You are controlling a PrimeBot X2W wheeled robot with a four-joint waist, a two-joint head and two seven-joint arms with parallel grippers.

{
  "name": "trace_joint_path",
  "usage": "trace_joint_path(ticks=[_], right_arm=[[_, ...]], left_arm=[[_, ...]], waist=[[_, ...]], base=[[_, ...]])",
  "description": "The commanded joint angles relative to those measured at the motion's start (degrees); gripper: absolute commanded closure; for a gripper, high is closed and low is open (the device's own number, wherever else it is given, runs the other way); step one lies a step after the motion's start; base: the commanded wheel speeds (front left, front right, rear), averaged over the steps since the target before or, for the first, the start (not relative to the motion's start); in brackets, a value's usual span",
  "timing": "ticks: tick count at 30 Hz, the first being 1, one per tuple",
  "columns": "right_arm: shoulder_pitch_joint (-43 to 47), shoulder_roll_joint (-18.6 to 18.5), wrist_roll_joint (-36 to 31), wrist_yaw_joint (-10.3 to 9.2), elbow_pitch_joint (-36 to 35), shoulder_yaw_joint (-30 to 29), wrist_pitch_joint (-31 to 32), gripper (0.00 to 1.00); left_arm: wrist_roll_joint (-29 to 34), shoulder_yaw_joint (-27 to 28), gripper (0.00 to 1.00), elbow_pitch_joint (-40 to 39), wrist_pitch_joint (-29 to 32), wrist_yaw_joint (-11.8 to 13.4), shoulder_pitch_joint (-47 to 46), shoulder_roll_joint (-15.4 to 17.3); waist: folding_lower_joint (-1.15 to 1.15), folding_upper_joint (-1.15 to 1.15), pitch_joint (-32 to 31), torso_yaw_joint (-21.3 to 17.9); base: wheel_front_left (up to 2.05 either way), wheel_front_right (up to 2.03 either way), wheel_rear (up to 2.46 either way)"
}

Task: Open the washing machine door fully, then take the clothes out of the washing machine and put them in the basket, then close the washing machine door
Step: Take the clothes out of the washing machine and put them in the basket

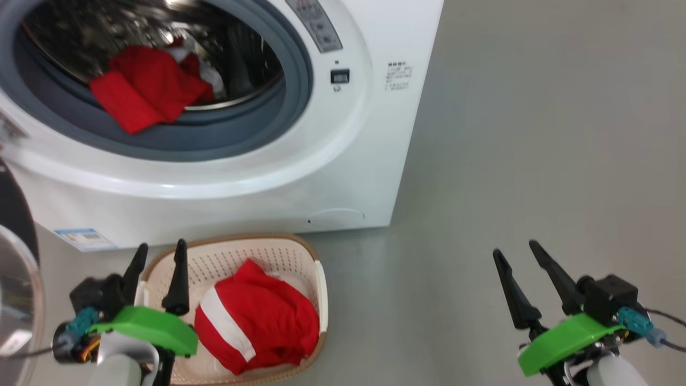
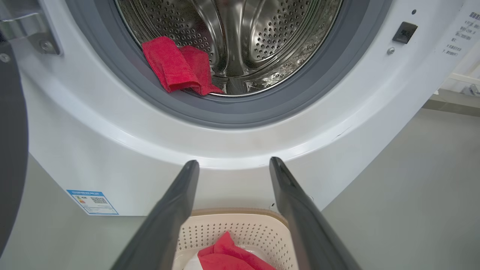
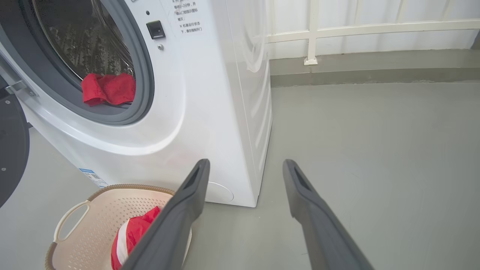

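The white washing machine [image 1: 343,177] stands with its door [image 1: 16,279] swung open at the far left edge. A red garment [image 1: 144,88] lies at the drum's front lip, over the grey gasket [image 2: 176,67] [image 3: 108,88]. The cream basket [image 1: 300,257] sits on the floor before the machine and holds a red garment with a white stripe [image 1: 252,321]. My left gripper [image 1: 159,253] hovers open over the basket's left rim, nothing between its fingers. My right gripper [image 1: 515,251] hangs open over bare floor, right of the basket.
Grey floor [image 1: 536,134] stretches to the right of the machine. In the right wrist view a white railing [image 3: 356,30] and a low kerb run along the back. A blue label [image 1: 84,238] sits low on the machine's front.
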Motion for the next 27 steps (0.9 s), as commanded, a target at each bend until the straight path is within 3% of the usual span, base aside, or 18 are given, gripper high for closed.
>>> trace_joint_path(ticks=[1, 15, 27], right_arm=[[1.5, -0.7, 0.7, 0.16, -1.2, 0.9, -0.7, 0.00], [9.2, -0.7, 0.9, 0.16, -3.7, -2.4, -0.7, 0.00], [10.7, -0.2, 0.5, 0.16, -4.6, -3.7, -0.7, 0.00]], left_arm=[[1.2, 2.9, 0.00, -3.3, -0.7, -0.2, 1.8, 0.9], [9.1, 10.6, 0.00, -24.2, -0.7, -0.1, 19.4, -2.2], [10.6, 11.0, 0.00, -29.0, -0.7, -0.1, 22.6, -3.2]], waist=[[0.00, 0.00, -4.4, 1.4], [0.00, 0.00, -7.8, 2.5], [0.00, 0.00, -6.9, 2.9]], base=[[0.00, 0.00, 0.00], [0.00, 0.00, 0.00], [0.00, 0.00, 0.00]])
